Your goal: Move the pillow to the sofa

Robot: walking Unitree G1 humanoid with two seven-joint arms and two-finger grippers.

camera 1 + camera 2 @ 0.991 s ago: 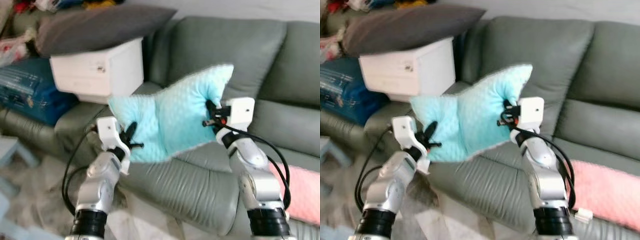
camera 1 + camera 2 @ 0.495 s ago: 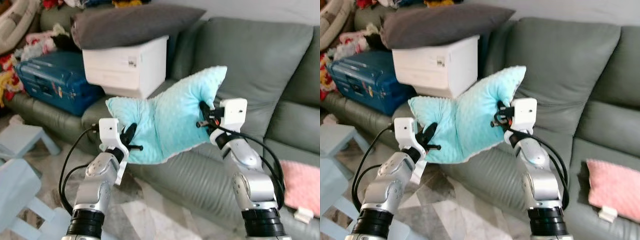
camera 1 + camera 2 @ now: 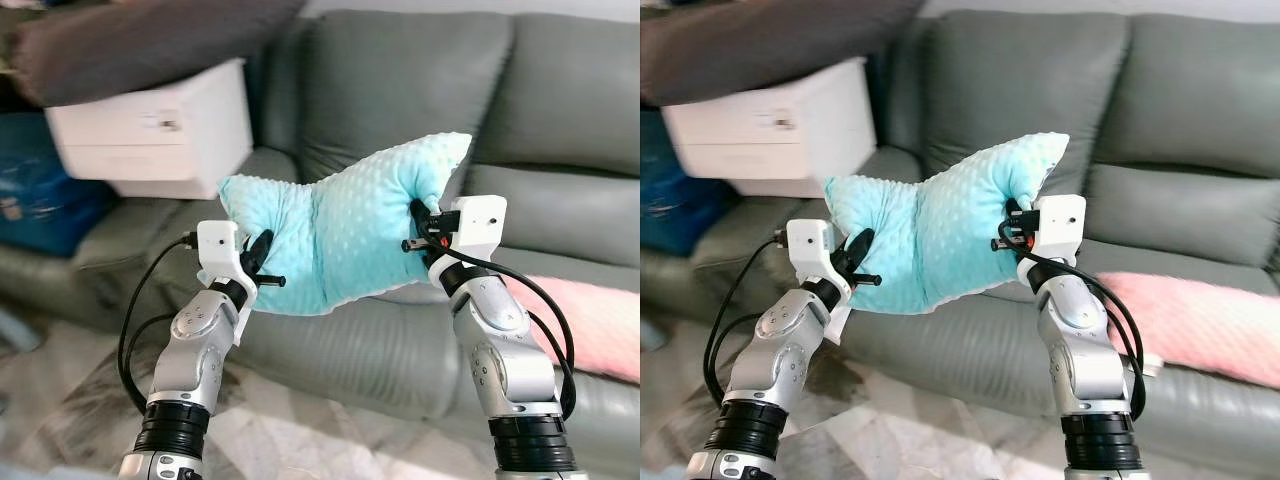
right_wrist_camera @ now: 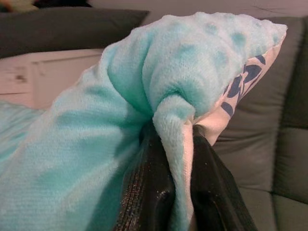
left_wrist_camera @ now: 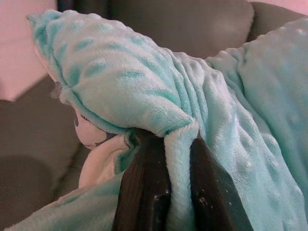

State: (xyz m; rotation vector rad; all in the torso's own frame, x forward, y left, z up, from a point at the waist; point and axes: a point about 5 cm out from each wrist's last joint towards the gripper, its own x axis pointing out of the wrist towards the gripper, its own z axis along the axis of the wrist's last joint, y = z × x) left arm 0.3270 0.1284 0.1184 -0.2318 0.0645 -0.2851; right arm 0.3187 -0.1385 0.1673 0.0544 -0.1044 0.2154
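A turquoise dotted pillow (image 3: 340, 225) hangs in the air between my two arms, over the front edge of the grey sofa (image 3: 400, 90). My left gripper (image 3: 256, 258) is shut on the pillow's lower left edge; in the left wrist view a fold of the fabric (image 5: 179, 159) sits pinched between the black fingers (image 5: 144, 192). My right gripper (image 3: 418, 225) is shut on the pillow's upper right corner, and the right wrist view has the plush (image 4: 173, 120) squeezed between its fingers (image 4: 144, 192).
A pink cushion (image 3: 590, 325) lies on the sofa seat to the right. A white box (image 3: 150, 130) with a dark grey pillow (image 3: 130, 40) on top sits on the sofa's left end, beside a blue case (image 3: 40, 190). Pale patterned floor (image 3: 300, 440) lies below.
The camera has swung right and come nearer the sofa, so the box and blue case slid left. Both grippers keep their hold on the pillow, held at about the same height.
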